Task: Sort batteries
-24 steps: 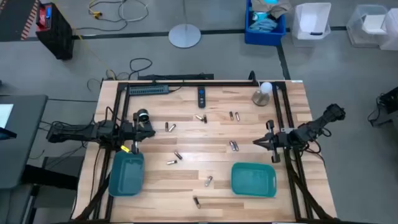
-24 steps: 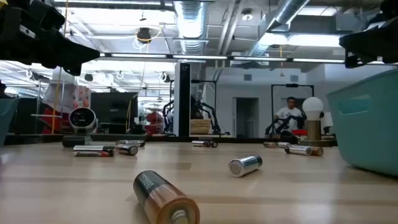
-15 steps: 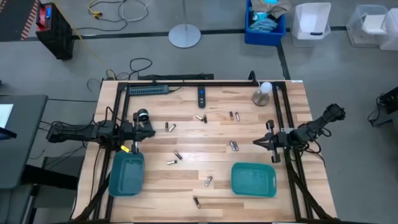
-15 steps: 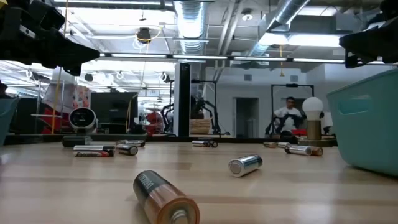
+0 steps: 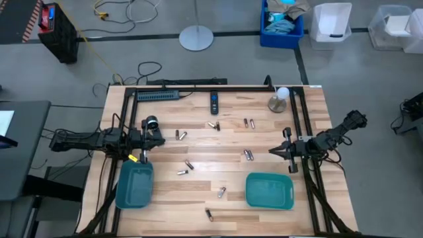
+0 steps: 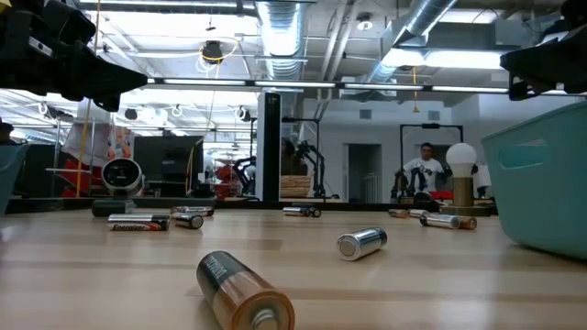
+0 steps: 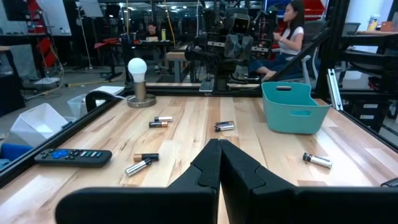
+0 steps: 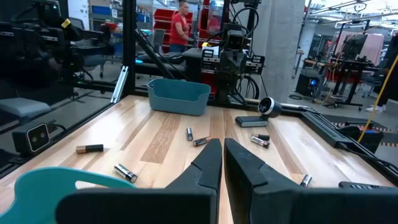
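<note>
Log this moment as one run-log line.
stage: sorting not begun | left gripper: shut, empty, above table behind left tray | right gripper: fingers nearly shut, empty | batteries: loose on table | trays: no batteries seen inside

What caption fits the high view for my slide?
Both arms wait at the table's sides, left gripper and right gripper empty, batteries scattered between two empty teal trays.
</note>
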